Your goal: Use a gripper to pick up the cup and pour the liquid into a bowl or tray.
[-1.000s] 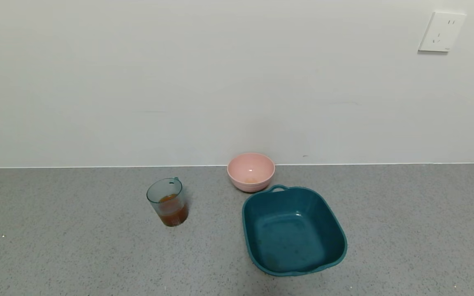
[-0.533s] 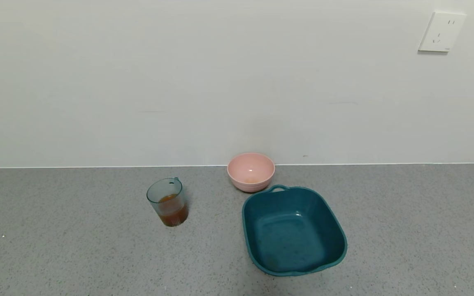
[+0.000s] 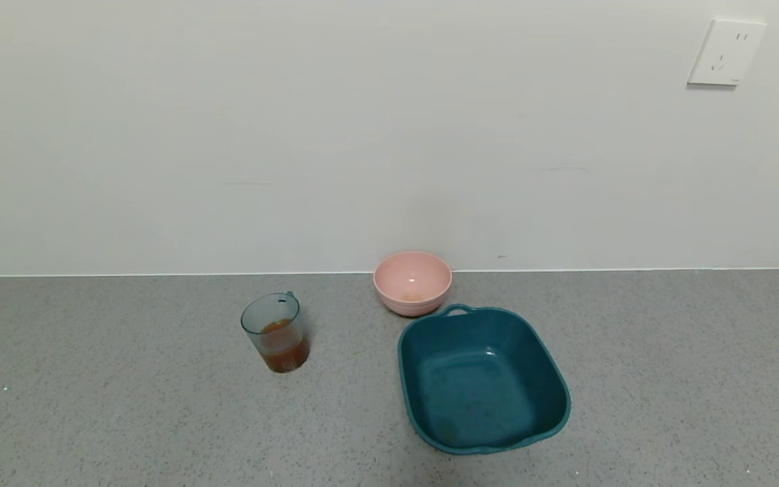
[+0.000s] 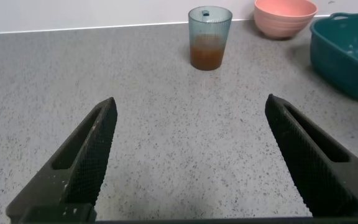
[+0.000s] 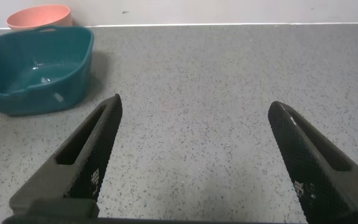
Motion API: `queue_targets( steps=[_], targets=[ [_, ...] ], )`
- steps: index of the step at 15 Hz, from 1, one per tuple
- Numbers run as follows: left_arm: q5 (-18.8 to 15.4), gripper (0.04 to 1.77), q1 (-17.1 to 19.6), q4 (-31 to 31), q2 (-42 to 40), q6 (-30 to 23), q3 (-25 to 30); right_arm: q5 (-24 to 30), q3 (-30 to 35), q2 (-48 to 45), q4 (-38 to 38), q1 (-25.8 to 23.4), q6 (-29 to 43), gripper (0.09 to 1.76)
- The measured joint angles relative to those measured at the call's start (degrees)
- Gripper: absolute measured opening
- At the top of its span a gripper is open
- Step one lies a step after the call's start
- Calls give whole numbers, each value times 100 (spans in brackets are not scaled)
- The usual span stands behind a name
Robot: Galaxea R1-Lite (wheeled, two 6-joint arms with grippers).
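The clear blue-grey ribbed cup (image 3: 276, 333) stands upright on the grey counter, about a third full of brown-orange liquid (image 3: 284, 352). It also shows in the left wrist view (image 4: 209, 37), well ahead of my left gripper (image 4: 191, 106), which is open and empty above bare counter. The dark teal basin (image 3: 483, 379) sits to the right of the cup, empty; it shows in the right wrist view (image 5: 36, 68) too. My right gripper (image 5: 194, 106) is open and empty, apart from the basin. Neither arm shows in the head view.
A small round pink bowl (image 3: 412, 282) stands behind the basin near the white wall, also seen in the left wrist view (image 4: 284, 15). A wall socket (image 3: 725, 53) is at the upper right. The grey speckled counter (image 3: 92, 406) extends to both sides.
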Motion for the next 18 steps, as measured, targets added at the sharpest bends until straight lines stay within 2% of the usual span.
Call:
queue_targets(
  steps=[4, 7, 9, 14, 18],
  targets=[
    [-116, 172, 0, 221, 0, -20, -545, 0, 0, 0, 0, -2, 0, 171],
    [-168, 172, 0, 813, 49, -6, -1201, 0, 0, 0, 2, -2, 1, 171],
    [-171, 172, 0, 998, 211, 13, -1601, 0, 0, 0, 4, -2, 1, 171],
    [-151, 172, -71, 933, 1119, 78, -2171, 0, 0, 0, 2, -2, 1, 171],
    [-154, 172, -223, 528, 1974, 102, -2444, 0, 0, 0, 0, -2, 1, 171]
  ],
)
